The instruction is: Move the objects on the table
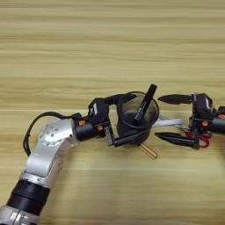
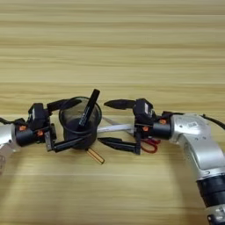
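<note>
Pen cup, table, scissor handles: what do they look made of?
Pen cup: looks like black metal mesh, matte; the marker inside shows through its wall. The left pincer is around it.
Table: light-brown wood or wood-look laminate, with grain stripes and a low sheen.
Scissors handles: probably red plastic, smooth; the blades are pale, likely metal. They lie by the open right pincer.

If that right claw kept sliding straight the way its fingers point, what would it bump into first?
Most likely the black mesh pen cup. The right gripper points toward it with fingers open, straddling the white pen. The left gripper holds the cup's far side. Depth is hard to judge.
</note>
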Controlling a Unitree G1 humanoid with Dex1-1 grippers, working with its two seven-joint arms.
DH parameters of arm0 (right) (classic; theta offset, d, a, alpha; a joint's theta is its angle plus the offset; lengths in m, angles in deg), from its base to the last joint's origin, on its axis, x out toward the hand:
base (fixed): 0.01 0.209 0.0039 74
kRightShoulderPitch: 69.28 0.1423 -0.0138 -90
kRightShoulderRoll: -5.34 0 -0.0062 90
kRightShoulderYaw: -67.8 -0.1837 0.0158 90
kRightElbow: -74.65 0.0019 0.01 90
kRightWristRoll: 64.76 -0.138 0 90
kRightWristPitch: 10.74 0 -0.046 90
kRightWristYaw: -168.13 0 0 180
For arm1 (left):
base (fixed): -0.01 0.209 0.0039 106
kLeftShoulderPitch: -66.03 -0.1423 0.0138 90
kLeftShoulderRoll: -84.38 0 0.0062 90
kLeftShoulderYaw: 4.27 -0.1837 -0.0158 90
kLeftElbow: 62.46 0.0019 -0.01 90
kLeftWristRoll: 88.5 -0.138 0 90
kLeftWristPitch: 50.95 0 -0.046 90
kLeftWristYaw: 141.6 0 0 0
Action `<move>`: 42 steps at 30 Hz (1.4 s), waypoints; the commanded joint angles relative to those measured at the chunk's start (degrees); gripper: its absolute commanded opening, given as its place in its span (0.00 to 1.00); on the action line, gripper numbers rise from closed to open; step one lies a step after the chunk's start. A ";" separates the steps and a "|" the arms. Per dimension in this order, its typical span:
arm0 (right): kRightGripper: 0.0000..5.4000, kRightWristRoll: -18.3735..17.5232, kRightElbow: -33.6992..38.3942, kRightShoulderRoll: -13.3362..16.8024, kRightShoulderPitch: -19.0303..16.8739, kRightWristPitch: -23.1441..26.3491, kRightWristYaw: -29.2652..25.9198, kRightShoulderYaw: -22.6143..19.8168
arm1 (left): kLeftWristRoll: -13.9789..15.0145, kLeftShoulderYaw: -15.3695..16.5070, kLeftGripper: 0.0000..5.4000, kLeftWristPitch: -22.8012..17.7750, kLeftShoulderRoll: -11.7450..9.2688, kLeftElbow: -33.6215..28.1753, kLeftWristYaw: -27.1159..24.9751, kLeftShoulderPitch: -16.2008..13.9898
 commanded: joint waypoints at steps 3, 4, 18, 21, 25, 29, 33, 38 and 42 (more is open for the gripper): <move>1.00 -0.44 -1.81 0.48 -0.57 -1.08 0.80 -2.52 | -0.90 0.54 0.87 1.46 0.39 1.27 0.68 1.28; 1.00 -0.45 -2.01 0.41 -0.59 -1.17 0.91 -2.71 | -0.94 0.67 0.87 1.60 0.59 1.58 0.95 1.46; 1.00 -0.69 -6.02 -2.63 0.21 -2.46 2.48 -3.20 | -1.30 2.34 0.87 3.69 4.92 6.17 5.47 4.06; 1.00 -0.50 -6.57 -3.40 0.50 -2.76 2.69 -3.00 | -1.72 2.88 0.87 4.36 5.88 7.61 6.84 4.87; 1.00 -0.18 -7.15 -4.28 0.58 -3.38 2.87 -2.78 | -3.06 3.32 0.87 6.07 7.19 10.27 9.25 6.03; 1.00 -0.12 -7.21 -4.61 0.43 -3.65 2.81 -2.84 | -4.47 3.59 0.87 7.64 8.29 12.93 11.06 7.08; 1.00 -0.07 -6.94 -4.89 0.39 -3.62 2.94 -2.86 | -4.92 3.35 0.87 8.07 8.68 14.79 11.16 7.88; 1.00 -0.17 -6.37 -5.24 0.05 -3.63 2.94 -2.63 | -6.16 3.86 0.87 9.41 9.49 17.43 12.59 9.26; 1.00 -0.29 -5.84 -5.32 -0.12 -3.54 3.05 -2.44 | -8.52 3.41 0.87 11.52 10.06 21.19 14.33 10.39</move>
